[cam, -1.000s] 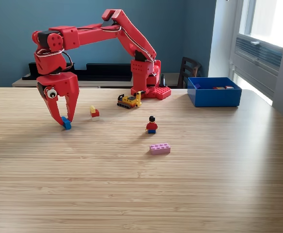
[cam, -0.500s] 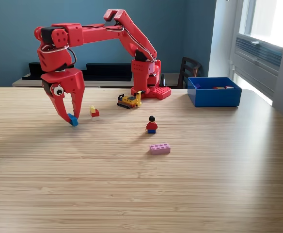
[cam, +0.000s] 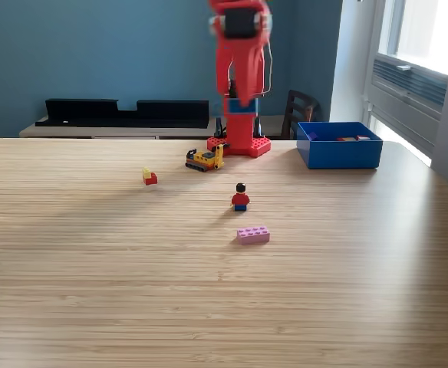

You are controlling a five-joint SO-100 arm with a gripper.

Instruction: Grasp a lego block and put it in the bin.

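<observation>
Exterior view: we see the blurred red hand (cam: 240, 77) raised high above the desk (cam: 132, 291); its grip we cannot tell.

I can read no text, label, brand, number or sign anywhere from my exterior view; nothing on the pale wooden tabletop (cam: 132, 291) carries legible lettering.

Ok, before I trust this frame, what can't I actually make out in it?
- Gripper, exterior view: motion blur hides the jaws, so open or shut, and any block held, cannot be told.
- Arm's top: cut off by the upper edge.
- Bin: its front wall hides most of the inside; only slivers of contents show.
- Yellow vehicle: too small for detail.
</observation>
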